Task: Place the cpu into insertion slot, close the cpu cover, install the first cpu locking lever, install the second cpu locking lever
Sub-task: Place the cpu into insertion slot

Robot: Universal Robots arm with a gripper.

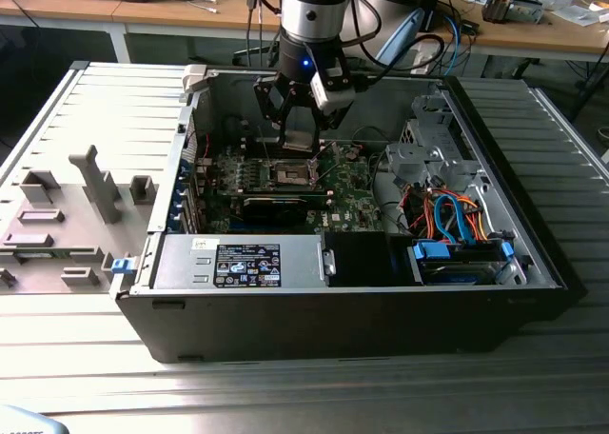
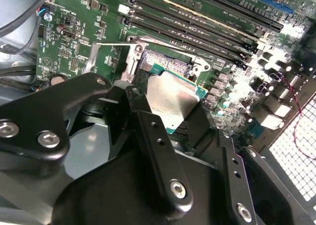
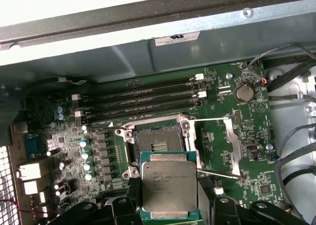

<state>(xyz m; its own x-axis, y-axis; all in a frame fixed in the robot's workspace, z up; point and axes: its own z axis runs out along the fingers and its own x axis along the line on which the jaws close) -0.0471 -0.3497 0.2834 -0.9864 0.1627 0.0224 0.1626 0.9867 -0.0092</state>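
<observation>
Computer case (image 1: pixel 333 320) lies open on the counter (image 1: pixel 285 396), with a moulded panel (image 1: pixel 67 215) beside it on the exterior view's left. Inside, the drive cage (image 1: pixel 423 153) is at the exterior view's right. The insertion slot (image 3: pixel 158 143) sits on the circuit board (image 1: pixel 352 191), between memory slots (image 3: pixel 143 99) and expansion card (image 1: pixel 276 206). The cpu cover (image 3: pixel 232 141) lies open beside the slot. The cpu (image 3: pixel 169 189) is between the jaws of the gripper (image 1: pixel 298 139), over the slot's edge, not seated.

light: bright, overhead
shadow: inside of black metal computer case (image 1: pixel 381 325) dim
glare: white sheen on flat silver-grey square cpu (image 2: pixel 170 99), second wrist view; washed-out white band past case wall, first wrist view
</observation>
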